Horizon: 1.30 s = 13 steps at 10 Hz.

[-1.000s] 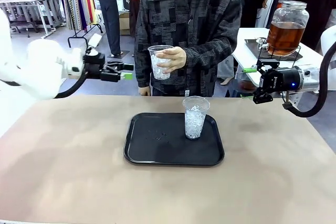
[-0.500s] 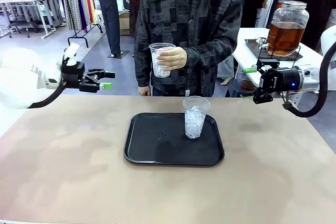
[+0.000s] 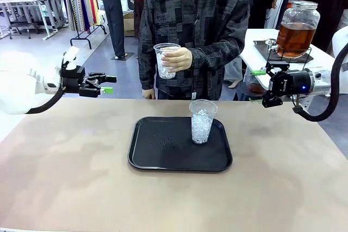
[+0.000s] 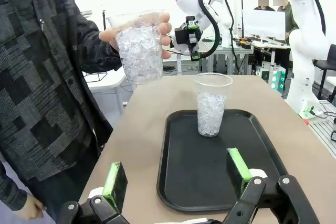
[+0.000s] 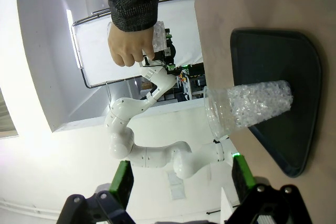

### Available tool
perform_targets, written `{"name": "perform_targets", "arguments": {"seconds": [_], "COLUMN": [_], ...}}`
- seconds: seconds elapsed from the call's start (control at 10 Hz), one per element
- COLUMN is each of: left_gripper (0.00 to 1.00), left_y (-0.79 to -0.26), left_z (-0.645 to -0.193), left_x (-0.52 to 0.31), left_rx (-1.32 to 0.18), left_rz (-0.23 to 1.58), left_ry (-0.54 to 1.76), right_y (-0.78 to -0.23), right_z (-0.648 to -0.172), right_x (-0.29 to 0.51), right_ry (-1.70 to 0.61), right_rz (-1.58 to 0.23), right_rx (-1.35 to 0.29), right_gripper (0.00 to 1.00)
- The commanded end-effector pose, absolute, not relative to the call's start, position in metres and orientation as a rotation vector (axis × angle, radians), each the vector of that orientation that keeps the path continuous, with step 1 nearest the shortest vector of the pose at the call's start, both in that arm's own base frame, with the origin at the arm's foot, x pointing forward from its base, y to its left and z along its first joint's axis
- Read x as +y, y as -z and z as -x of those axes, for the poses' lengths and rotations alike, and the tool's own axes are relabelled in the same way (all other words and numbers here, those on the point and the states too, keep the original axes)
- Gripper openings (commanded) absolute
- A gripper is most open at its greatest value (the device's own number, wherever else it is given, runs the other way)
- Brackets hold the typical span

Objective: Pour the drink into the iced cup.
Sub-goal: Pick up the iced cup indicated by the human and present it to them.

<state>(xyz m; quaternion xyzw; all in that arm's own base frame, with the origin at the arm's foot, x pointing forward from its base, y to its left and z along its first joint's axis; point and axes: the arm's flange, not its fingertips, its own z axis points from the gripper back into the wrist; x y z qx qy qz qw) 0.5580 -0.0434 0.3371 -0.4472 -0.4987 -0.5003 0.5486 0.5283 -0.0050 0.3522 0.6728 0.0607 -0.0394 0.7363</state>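
1. Left gripper (image 3: 107, 84) is hovering near the table's (image 3: 65, 177) far-left edge, with jaws wide and empty.
2. Right gripper (image 3: 261, 87) is hanging by the far-right edge, jaws open and empty.
3. Cup (image 3: 202, 121) is standing on the tray's (image 3: 163, 158) right half, with open room around it.
4. Drink (image 3: 293, 37) is sitting in its jar (image 3: 302, 9) — behind the right gripper.

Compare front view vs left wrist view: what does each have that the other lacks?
Front: large clear glass dispenser jar of amber drink, metal lid. Left wrist: the look along the open left claw, green pads apart. Both: black rectangular tray, clear plastic iced cup on it, person's hand holding a second iced cup.
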Motion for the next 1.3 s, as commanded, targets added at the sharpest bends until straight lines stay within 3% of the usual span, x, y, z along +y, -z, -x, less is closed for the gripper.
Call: {"name": "perform_targets", "arguments": {"seconds": [0.0, 1.2], "left_gripper": [1.00, 1.00], "left_y": [-0.3384, -0.3384], "left_z": [-0.5577, -0.5577], "left_x": [-0.0439, -0.0439], "left_rx": [-1.183, -1.183], "left_rz": [1.058, 1.058], "left_ry": [1.186, 1.186], "right_y": [-0.3530, -0.3530], "right_z": [-0.5288, -0.5288], "right_x": [-0.0051, -0.0051], "right_ry": [0.083, 0.083], "right_rz": [-1.477, -1.477], "right_rx": [0.127, 0.127], "right_gripper": [1.00, 1.00]}}
